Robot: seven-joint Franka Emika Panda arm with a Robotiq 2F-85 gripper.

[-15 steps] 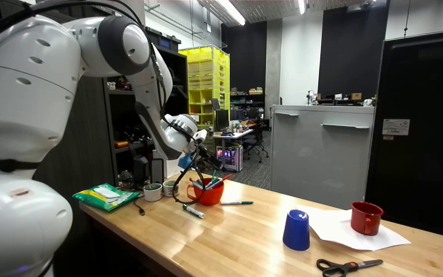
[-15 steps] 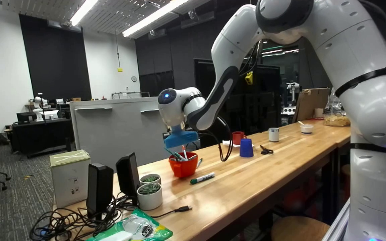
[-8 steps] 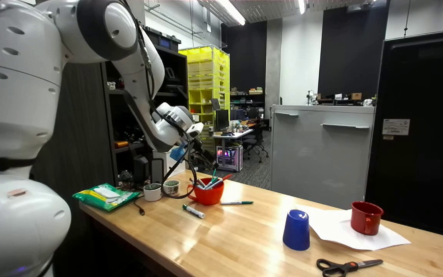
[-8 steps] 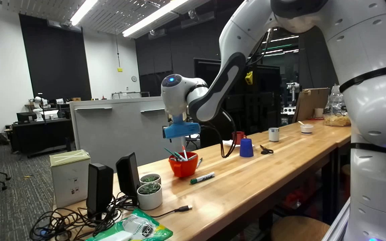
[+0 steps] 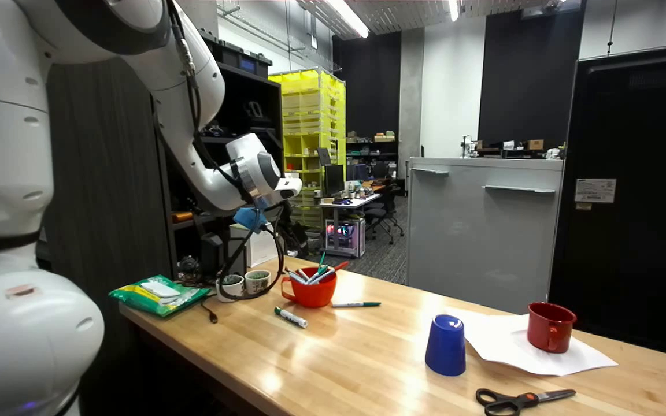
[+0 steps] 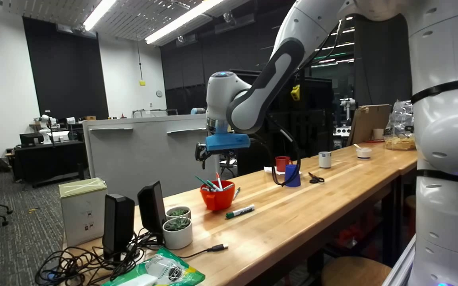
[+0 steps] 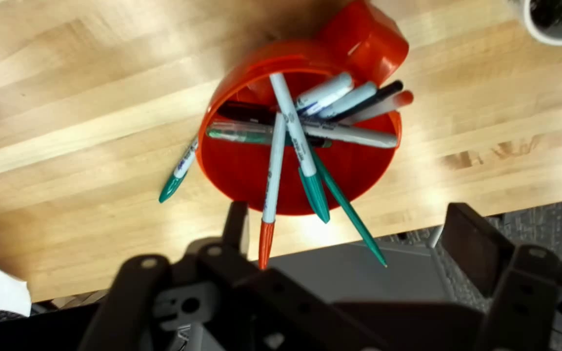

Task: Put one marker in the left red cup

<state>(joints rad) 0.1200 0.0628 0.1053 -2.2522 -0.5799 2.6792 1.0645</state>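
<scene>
The left red cup [image 7: 373, 161], short, wide and bright red, stands upright on the table and shows in both exterior views [image 5: 317, 294] [image 6: 219, 198]. It holds several pens and markers. The marker [image 7: 272, 180], thin with a white body and red cap, leans in it, cap out over the rim; it also shows in an exterior view [image 6: 218, 178]. My gripper [image 7: 354, 229] is open and empty above the cup's far side; its fingers are wide apart in the wrist view. Two green-capped markers, one thick [image 5: 291, 317], one thin [image 5: 356, 304], lie beside the cup.
An upturned blue cup [image 5: 446, 345], a darker red cup [image 5: 551, 329] on white paper [image 5: 500, 346] and scissors [image 5: 521, 401] stand or lie along the table. Two plant pots [image 6: 178, 236], speakers [image 6: 118, 224], cables and a green packet [image 5: 159, 294] are near the cup's other side.
My gripper has moved up and back toward the robot's base, and its fingers point more steeply down. The cups and markers have not visibly moved.
</scene>
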